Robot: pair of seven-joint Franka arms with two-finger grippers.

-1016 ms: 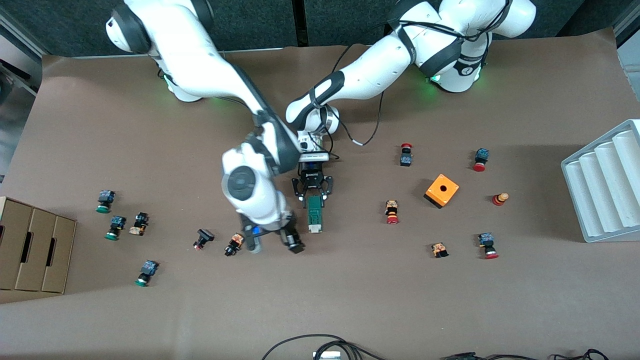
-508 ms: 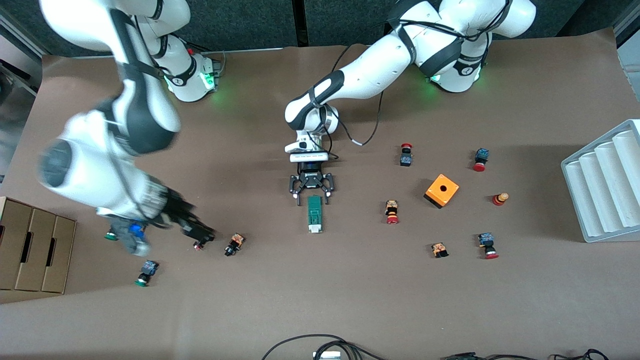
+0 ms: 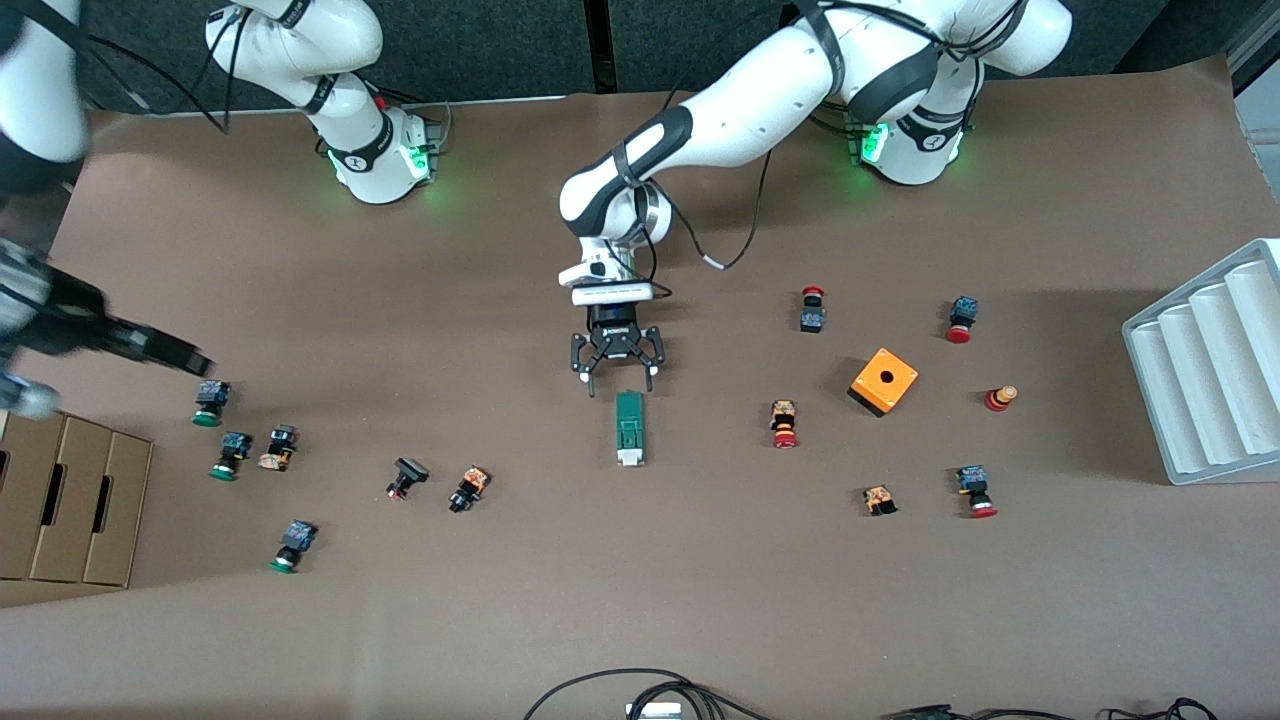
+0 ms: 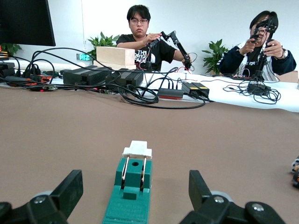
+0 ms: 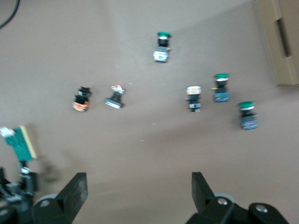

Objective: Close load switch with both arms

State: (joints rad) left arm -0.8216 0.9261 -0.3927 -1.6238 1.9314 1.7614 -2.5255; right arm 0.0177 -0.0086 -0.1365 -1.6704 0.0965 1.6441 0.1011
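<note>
The load switch (image 3: 628,428), a narrow dark-green block with a white handle piece at the end nearer the front camera, lies flat on the table's middle. My left gripper (image 3: 620,388) is open just off the switch's other end, not touching it. In the left wrist view the switch (image 4: 131,191) lies between the open fingers (image 4: 70,186), white handle (image 4: 137,149) away from the gripper (image 4: 134,184). My right gripper (image 3: 185,358) is open and empty over the right arm's end of the table, above green-capped push buttons (image 3: 208,402). In the right wrist view, beyond my open right gripper (image 5: 138,184), the switch (image 5: 19,142) is small at the edge.
An orange cube box (image 3: 883,381) and red push buttons (image 3: 784,424) lie toward the left arm's end, with a white ridged tray (image 3: 1210,370) at that edge. Cardboard boxes (image 3: 65,500) stand at the right arm's end. More push buttons (image 3: 468,489) lie beside the switch.
My left gripper let go of the switch, opened and drew back toward its base. My right arm swung from beside the switch out to its own end of the table.
</note>
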